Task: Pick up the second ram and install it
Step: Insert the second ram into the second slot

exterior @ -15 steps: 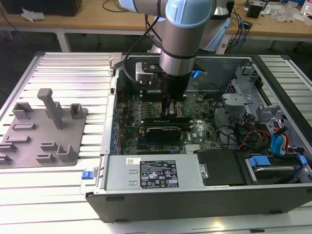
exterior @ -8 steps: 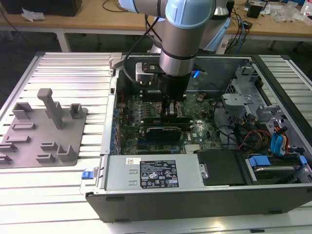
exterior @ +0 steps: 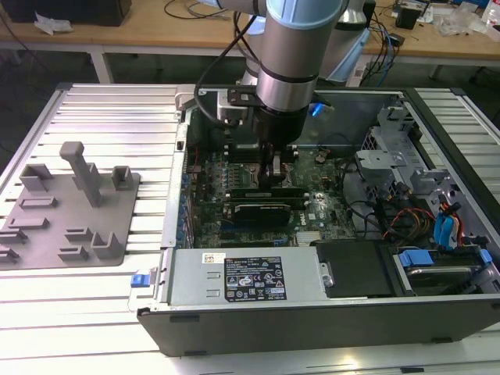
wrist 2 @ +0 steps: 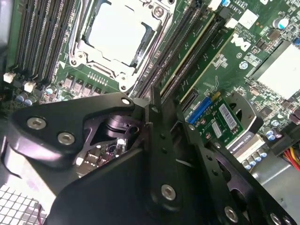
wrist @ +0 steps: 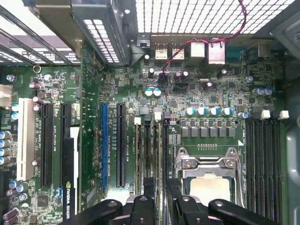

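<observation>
My gripper (exterior: 275, 173) reaches down into the open computer case (exterior: 234, 312), over the memory slots beside the CPU socket (wrist: 206, 176). In both wrist views its two black fingers (wrist: 149, 190) stand close together around a thin dark stick on edge, the second ram (wrist: 164, 152). The ram (wrist 2: 182, 63) runs along a slot, lined up with it and low on the motherboard (wrist: 220, 98). How deep it sits in the slot I cannot tell. The gripper (wrist 2: 167, 105) is open around the stick's middle.
A grey fixture tray (exterior: 70, 211) with posts lies on the slatted table at the exterior view's left. Inside the case, a black expansion card (exterior: 266, 209) lies just in front of the gripper, a power supply (exterior: 242, 277) nearer still, and drive cages and cables (exterior: 406, 180) to the right.
</observation>
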Controlling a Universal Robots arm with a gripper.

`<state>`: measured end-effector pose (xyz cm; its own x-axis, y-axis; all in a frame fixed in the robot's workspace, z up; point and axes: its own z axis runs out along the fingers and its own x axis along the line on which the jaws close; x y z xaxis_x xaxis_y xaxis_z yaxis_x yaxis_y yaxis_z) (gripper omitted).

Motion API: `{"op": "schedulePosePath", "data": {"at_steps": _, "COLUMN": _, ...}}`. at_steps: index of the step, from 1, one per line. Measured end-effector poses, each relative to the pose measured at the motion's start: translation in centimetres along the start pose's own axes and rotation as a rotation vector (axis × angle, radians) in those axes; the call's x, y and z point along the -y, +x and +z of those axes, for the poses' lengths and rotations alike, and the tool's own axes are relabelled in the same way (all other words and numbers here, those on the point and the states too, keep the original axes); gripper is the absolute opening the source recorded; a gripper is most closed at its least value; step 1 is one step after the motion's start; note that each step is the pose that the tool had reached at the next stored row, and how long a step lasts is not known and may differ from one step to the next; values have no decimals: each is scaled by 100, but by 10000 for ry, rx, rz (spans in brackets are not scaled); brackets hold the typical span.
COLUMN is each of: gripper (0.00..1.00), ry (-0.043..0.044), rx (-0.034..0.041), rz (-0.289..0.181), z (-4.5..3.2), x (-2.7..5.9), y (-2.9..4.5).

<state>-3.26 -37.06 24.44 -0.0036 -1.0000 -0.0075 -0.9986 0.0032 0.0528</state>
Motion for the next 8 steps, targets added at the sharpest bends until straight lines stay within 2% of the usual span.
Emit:
{"op": "schedulePosePath", "data": {"at_steps": 3, "gripper": 24, "ry": 0, "rx": -1, "rz": -1, "z": -4, "x": 77, "y": -3}}
{"op": "schedulePosePath", "data": {"at_steps": 8, "gripper": 22, "ry": 0, "rx": 0, "rz": 1, "z": -4, "x": 84, "y": -4}}
